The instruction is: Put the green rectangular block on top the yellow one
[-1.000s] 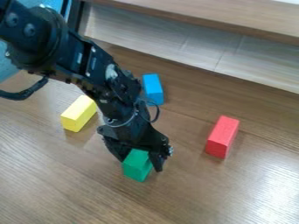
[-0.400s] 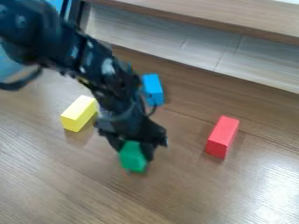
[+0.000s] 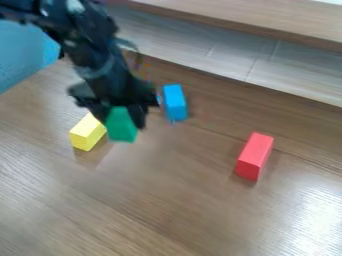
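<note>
Gripper first: basically pinching the green block, hanging over the table right by the yellow block. Also seeing the blue block on the other side, plus the red block well apart.

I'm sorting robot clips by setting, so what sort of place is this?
Probably a tabletop workspace for robot manipulation: a brown wood-grain table, a black robot gripper holding a green block, and red, blue and yellow blocks nearby.
</note>
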Robot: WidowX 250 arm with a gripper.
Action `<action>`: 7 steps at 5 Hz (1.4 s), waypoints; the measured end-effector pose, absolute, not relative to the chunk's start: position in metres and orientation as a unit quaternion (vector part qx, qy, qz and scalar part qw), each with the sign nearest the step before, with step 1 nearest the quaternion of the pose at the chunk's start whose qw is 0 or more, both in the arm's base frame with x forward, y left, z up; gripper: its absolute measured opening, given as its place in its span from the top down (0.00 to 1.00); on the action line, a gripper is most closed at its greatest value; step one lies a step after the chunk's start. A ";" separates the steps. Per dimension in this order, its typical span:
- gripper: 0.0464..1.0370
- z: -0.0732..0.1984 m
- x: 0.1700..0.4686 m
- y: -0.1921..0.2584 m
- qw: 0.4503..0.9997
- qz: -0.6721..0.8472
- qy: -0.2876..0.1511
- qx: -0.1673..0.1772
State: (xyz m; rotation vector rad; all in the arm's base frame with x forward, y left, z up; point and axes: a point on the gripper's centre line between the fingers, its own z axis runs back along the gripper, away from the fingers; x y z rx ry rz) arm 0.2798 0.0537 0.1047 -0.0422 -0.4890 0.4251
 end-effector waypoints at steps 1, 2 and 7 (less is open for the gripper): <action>0.44 0.107 0.284 0.080 0.940 0.239 -0.243 -0.012; 0.44 0.090 0.288 0.101 0.942 0.258 -0.216 0.004; 0.10 0.065 0.298 0.130 0.941 0.287 -0.179 0.009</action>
